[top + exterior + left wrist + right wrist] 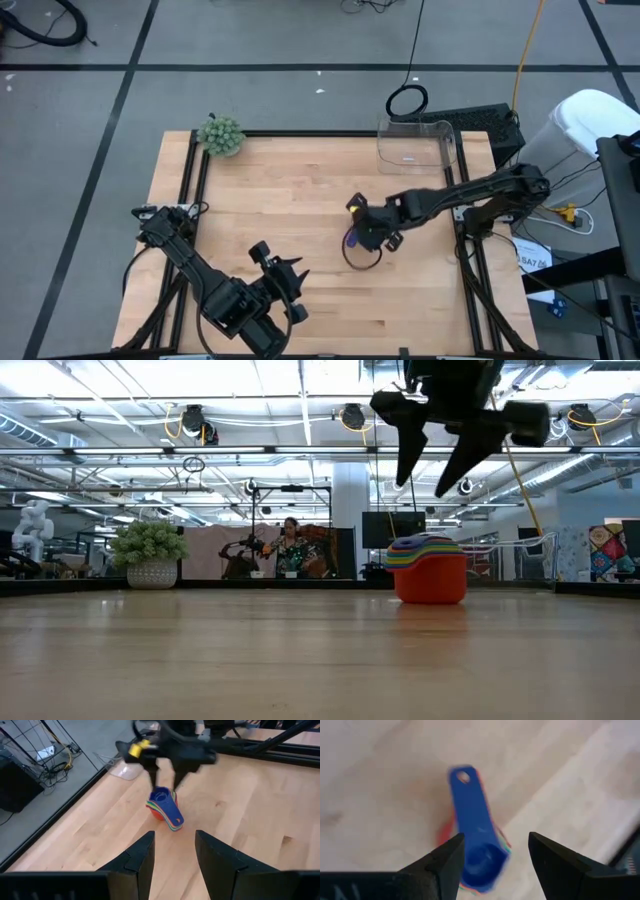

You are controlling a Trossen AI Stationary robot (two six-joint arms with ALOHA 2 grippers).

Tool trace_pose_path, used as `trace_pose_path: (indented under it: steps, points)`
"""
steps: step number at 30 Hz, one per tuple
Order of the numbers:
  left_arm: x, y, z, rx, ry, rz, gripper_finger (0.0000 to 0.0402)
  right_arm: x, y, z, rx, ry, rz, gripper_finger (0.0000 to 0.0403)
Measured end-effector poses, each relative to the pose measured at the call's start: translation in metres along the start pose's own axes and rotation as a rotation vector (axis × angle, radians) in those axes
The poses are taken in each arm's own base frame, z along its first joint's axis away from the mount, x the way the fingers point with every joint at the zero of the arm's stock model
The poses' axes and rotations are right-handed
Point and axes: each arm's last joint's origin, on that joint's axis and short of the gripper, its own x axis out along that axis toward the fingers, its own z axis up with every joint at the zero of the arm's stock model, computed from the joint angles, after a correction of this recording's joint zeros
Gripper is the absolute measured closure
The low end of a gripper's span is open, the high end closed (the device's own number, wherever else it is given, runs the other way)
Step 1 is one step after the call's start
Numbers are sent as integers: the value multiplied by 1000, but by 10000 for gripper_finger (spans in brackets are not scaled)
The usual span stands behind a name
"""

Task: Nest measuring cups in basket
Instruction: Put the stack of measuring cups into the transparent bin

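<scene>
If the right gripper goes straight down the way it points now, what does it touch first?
Most likely the dark blue cup on top of the nested measuring cups. The open right gripper hangs just above the stack, fingers either side of it. The exact gap is unclear.

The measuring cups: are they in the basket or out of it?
Out. The nested measuring cups stand on the table beneath the open right gripper; the clear basket sits apart at the far edge.

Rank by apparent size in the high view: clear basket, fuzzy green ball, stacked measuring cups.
1. Clear rectangular plastic basket, largest.
2. Fuzzy grey-green ball.
3. Nested stack of coloured plastic measuring cups; mostly hidden under the right gripper, so unsure.
</scene>
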Motion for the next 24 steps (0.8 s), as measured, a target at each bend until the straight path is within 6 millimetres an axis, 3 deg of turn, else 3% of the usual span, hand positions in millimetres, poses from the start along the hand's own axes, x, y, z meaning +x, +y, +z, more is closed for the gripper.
trace_pose_path:
  steps: [6, 13, 19, 24]
  points:
    - [4, 2, 2, 7, 2, 10, 256, 10, 4, 24, 35, 61, 101, 192]
    - [2, 1, 1, 18, 9, 0, 256, 31, -8, 42, 38, 124, 159, 192]
    - [-4, -2, -3, 30, 13, -20, 257, 45, -5, 43, 36, 168, 201, 192]
    - [-8, -3, -5, 35, 10, -29, 257, 46, -6, 42, 34, 176, 198, 192]
